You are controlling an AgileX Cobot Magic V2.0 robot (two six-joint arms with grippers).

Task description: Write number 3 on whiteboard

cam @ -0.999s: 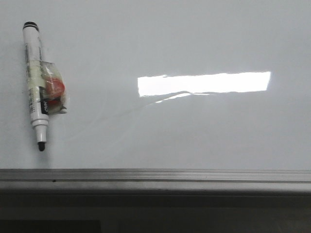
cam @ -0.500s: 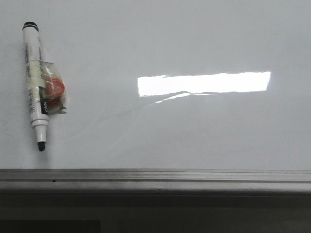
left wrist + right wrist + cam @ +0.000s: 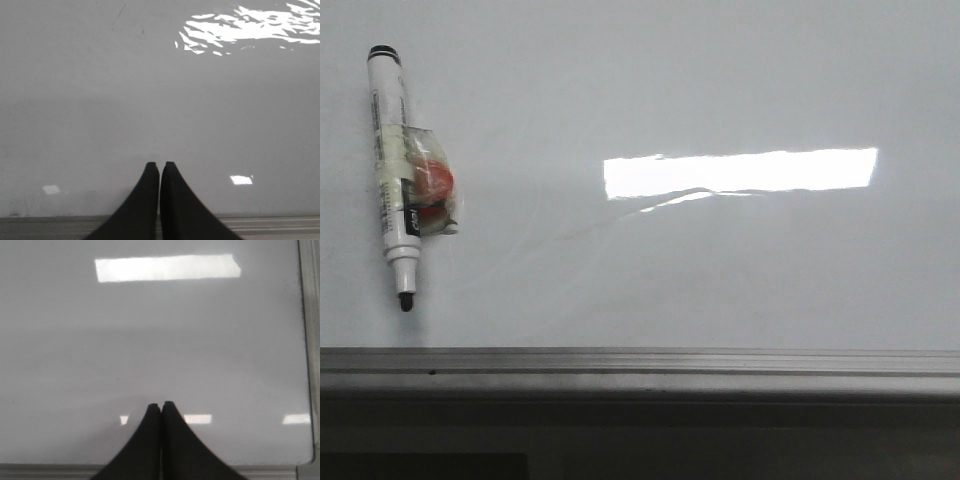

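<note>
The whiteboard (image 3: 720,270) fills the front view, glossy white-grey, with a grey metal edge strip (image 3: 640,362) along its near side and a bright rectangular light reflection (image 3: 740,172). No number 3 shows on it. A white marker (image 3: 392,175) with a black tip pointing toward the near edge lies at the far left, with a taped red-and-black block (image 3: 430,190) on its side. Neither gripper appears in the front view. My left gripper (image 3: 160,165) is shut and empty over bare whiteboard (image 3: 150,90). My right gripper (image 3: 161,404) is likewise shut and empty above the whiteboard (image 3: 150,340).
In the right wrist view the board's metal frame (image 3: 310,340) runs along one side and meets the near strip at a corner. Faint smear lines (image 3: 580,230) cross the board near the reflection. Below the edge strip lies a dark area (image 3: 640,440).
</note>
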